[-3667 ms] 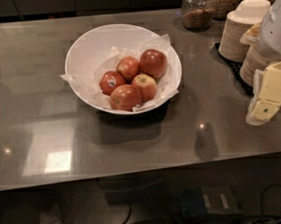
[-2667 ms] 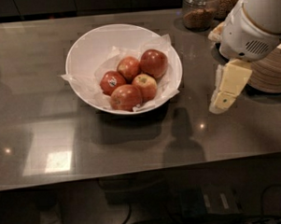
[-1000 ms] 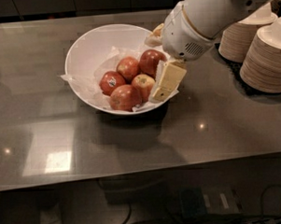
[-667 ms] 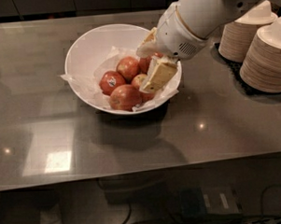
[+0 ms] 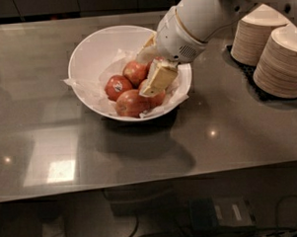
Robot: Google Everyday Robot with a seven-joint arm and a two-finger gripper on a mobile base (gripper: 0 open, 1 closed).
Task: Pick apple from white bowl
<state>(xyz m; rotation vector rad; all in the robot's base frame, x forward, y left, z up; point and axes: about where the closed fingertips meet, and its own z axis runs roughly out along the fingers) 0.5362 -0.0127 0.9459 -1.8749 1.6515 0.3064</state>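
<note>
The white bowl (image 5: 84,50), wide and glossy, stands on the grey counter and is lined with crinkled white paper (image 5: 84,86). Several red apples lie in it: one at the left (image 5: 115,86), one at the back (image 5: 135,71), one at the front (image 5: 131,103). Another apple (image 5: 157,99) is partly hidden under a cream finger. My gripper (image 5: 150,71) reaches down into the right half of the bowl from the white arm (image 5: 198,19). Its fingers (image 5: 159,77) are apart among the apples and hold nothing that I can see.
Two tall stacks of beige paper bowls (image 5: 256,34) (image 5: 284,60) stand at the right on a dark mat (image 5: 240,62). The counter's front edge (image 5: 141,187) runs below the bowl, with cables on the floor beneath.
The arm has come from the right side of the counter to the bowl. The gripper has moved left and lowered among the apples. The apples and bowl have not moved.
</note>
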